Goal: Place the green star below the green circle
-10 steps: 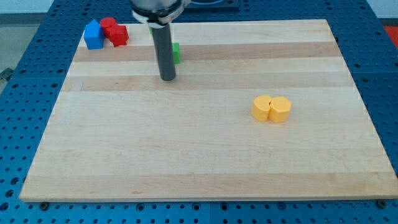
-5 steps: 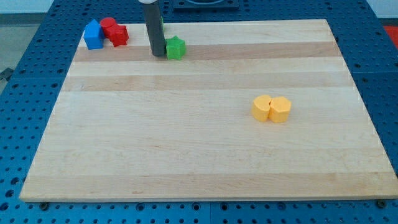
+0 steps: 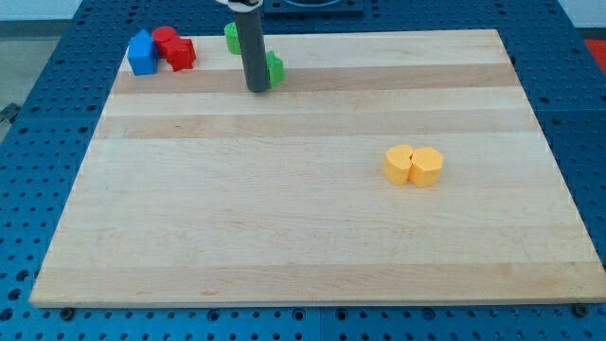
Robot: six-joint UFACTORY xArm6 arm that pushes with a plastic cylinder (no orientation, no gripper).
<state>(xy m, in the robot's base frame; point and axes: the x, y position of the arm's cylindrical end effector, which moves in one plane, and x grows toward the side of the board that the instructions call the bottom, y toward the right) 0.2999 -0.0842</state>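
Note:
The green star [image 3: 275, 69] lies near the view's top, partly hidden behind my rod. My tip [image 3: 257, 88] rests on the board just left of and slightly below the star, touching or nearly touching it. The green circle [image 3: 230, 38] sits at the board's top edge, up and left of the star, partly hidden by the rod.
A blue block [image 3: 142, 53] and two red blocks [image 3: 175, 48] cluster at the board's top left corner. Two yellow blocks [image 3: 413, 165] sit side by side right of centre. The wooden board [image 3: 303, 237] lies on a blue perforated table.
My tip went up beside the star's left side, then shifted right and slightly down. The star moved a little to the right. The green circle has come into view.

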